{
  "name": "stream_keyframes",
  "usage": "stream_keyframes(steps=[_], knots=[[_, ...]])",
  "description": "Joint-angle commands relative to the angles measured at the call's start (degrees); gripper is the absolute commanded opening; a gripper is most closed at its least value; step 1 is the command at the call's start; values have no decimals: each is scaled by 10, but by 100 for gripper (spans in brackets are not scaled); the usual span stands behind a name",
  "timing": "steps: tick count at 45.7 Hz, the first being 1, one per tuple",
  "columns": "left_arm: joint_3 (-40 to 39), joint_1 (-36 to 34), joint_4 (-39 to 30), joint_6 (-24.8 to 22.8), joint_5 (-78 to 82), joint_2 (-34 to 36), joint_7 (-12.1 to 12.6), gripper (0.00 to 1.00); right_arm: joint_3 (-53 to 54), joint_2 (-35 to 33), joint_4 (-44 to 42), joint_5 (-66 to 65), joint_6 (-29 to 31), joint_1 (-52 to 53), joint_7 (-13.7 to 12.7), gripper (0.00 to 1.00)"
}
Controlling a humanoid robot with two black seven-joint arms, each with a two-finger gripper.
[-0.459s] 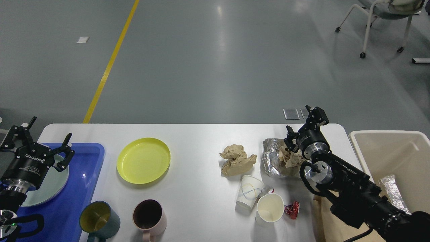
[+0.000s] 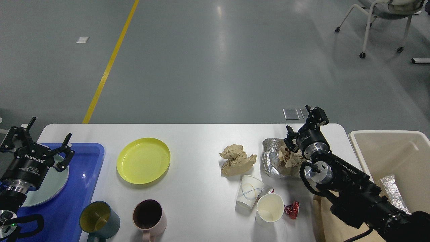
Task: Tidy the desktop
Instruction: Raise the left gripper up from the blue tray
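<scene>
Glazed ceramic sits nearest the camera: a teal mug [image 2: 99, 220] and a pink mug with a dark inside [image 2: 148, 217] stand upright at the near edge of the large white rectangular desktop [image 2: 198, 141], which fills the lower half of the view. To their right, two white paper cups [image 2: 260, 200] lie touching, with a small red crumpled wrapper [image 2: 291, 209] just beside them.

The right arm enters from the lower right corner and slants up and leftward over the table. Its right gripper [image 2: 301, 126] is at the far end, fingers spread apart and holding nothing, poised by a crushed sheet of silver foil with brown paper in it [image 2: 280, 159]. A separate crumpled brown paper wad [image 2: 236, 160] rests near the foil, to its left.

The left arm rises from the lower left corner. Its left gripper [image 2: 37, 139] points away from the camera with fingers wide apart and empty, above a pale green plate [image 2: 50, 188] that lies in a blue plastic tray [image 2: 85, 168]. A round yellow plate [image 2: 143, 160] rests between the tray and the paper.

A beige plastic bin [image 2: 386, 148] stands off the table's right end, with a foil roll [image 2: 393, 193] inside.
</scene>
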Motion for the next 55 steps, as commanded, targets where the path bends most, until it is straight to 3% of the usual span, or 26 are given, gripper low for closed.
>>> stream_keyframes(steps=[1,19,26,33,40,47,55], knots=[[0,0,1,-1,0,-1,0,97,0,-1,0,0,0,-1,0,100],[19,-13,1,-2,1,7,12,97,0,-1,0,-1,0,-1,0,100],[76,-18,1,1,2,69,4,97,0,-1,0,-1,0,0,0,100],[260,-117,2,6,-2,226,4,97,0,-1,0,0,0,-1,0,100],[521,-303,4,6,-3,320,7,97,0,-1,0,0,0,-1,0,100],[834,-531,4,-21,0,357,2,97,1,0,0,0,0,-1,0,100],[1156,-817,6,-44,0,330,1,97,1,-1,0,0,0,-1,0,100]])
